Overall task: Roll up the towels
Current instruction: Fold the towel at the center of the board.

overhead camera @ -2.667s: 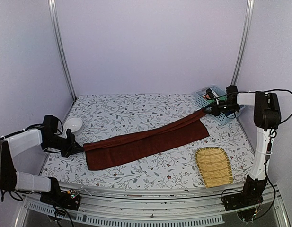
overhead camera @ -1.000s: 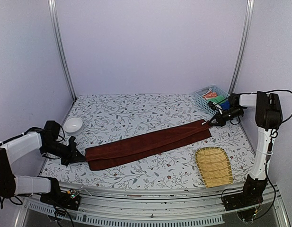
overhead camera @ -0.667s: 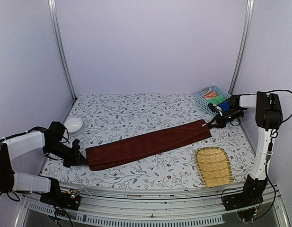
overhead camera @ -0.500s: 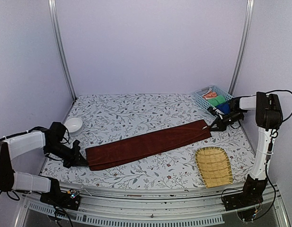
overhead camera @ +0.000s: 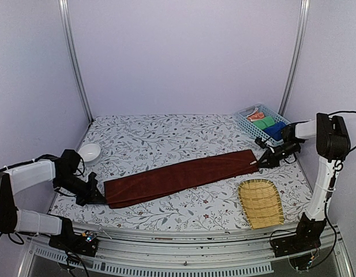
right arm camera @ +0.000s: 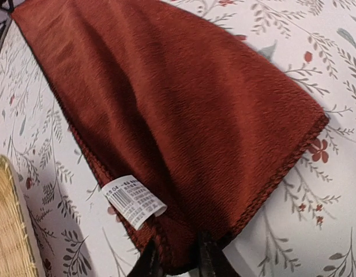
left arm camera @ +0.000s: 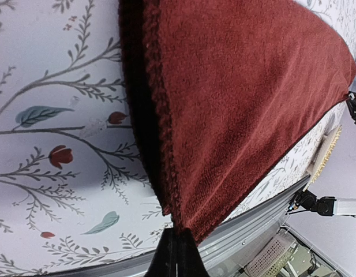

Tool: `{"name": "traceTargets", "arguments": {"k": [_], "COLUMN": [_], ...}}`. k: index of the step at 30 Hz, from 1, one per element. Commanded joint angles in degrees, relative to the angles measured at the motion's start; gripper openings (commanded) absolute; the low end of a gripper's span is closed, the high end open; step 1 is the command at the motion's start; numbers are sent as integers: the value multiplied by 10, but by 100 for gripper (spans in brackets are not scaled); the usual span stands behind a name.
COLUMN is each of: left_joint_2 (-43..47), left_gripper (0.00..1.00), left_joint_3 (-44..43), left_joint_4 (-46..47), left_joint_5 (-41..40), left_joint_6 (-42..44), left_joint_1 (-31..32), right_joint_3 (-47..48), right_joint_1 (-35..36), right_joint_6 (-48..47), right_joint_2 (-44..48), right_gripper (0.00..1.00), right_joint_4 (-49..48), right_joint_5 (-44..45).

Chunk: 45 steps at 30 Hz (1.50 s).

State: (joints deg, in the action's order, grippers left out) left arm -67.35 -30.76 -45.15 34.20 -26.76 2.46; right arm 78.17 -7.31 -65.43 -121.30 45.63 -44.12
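**A:** Top external view: the reddish-brown towel (overhead camera: 178, 177) lies flat and unrolled, a long folded strip slanting across the bench (overhead camera: 166, 135) from near-left to far-right. The blue towel (overhead camera: 276, 131) sits bundled in the basket (overhead camera: 242, 116).

**B:** And the jaws?

**A:** The left jaws are pinched tight on the strip's near-left corner. The right jaws stand slightly parted astride the near-right corner, by the label (right arm camera: 133, 201). The cloth looks loose between them.

**B:** What could go wrong?

**A:** If the left pulls with nothing anchoring the far end, the strip may skew or bunch, and a crooked start would roll into a cone. The right jaws could snag the hem and flip that corner. The woven tray (overhead camera: 260, 203) is near enough to be nudged.
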Motion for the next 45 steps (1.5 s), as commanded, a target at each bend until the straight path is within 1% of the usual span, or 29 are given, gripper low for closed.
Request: {"name": "traceTargets", "arguments": {"k": [1, 2, 3, 4, 8, 11, 13, 15, 17, 18, 19, 20, 21, 23, 26, 29, 33, 40, 45], "left_joint_2": [-1, 0, 1, 4, 24, 39, 41, 28, 8, 0, -10, -21, -34, -69, -121, -150, -170, -188, -195], "left_gripper": [4, 11, 15, 20, 38, 40, 40, 37, 32, 25, 21, 18, 15, 9, 3, 0, 0, 0, 0], "left_joint_3": [-5, -6, -6, -7, -38, -101, -136, -153, -157, -155, -155, -156, -159, -166, -175, -174, -153, -95, -70], "left_joint_4": [-19, -19, -19, -21, -55, -97, -75, -25, 34, 68, 97, 123, 141, 165, 178, 178, 180, 203, 208], "left_joint_5": [-17, -17, -14, -12, -20, -57, -76, -78, -79, -83, -96, -111, -123, -138, -155, -195, -239, -240, -254], "left_joint_6": [-3, -3, -1, 1, 3, 16, 9, 1, -16, -27, -36, -40, -41, -47, -53, -57, -55, -64, -80], "left_joint_1": [5, 5, 5, 5, 5, 5, 5, 6, 19, 29, 43, 57, 72, 93, 124, 138, 137, 136, 132], "right_joint_3": [-94, -121, -149, -160, -148, -112, -76, -39, -5, 9, 23, 37, 58, 82, 105, 119, 148, 157, 192], "right_joint_1": [-3, -3, -3, -3, -4, -3, -1, 16, 49, 66, 80, 90, 99, 111, 125, 136, 149, 165, 170], "right_joint_6": [-51, -57, -60, -62, -65, -54, -21, 65, 121, 139, 164, 194, 210, 248, 289, 312, 322, 320, 330], "right_joint_2": [107, 126, 144, 156, 176, 195, 198, 183, 154, 134, 117, 100, 85, 61, 37, 14, -31, -72, -112], "right_gripper": [31, 43, 48, 50, 52, 53, 54, 53, 50, 48, 46, 44, 39, 35, 31, 30, 29, 28, 28], "right_joint_4": [-32, -47, -62, -68, -37, -13, -29, -58, -65, -72, -79, -82, -85, -92, -96, -108, -89, -96, -105], "right_joint_5": [25, 33, 40, 49, 65, 54, 46, 72, 112, 135, 156, 169, 177, 189, 204, 226, 256, 301, 349]}}
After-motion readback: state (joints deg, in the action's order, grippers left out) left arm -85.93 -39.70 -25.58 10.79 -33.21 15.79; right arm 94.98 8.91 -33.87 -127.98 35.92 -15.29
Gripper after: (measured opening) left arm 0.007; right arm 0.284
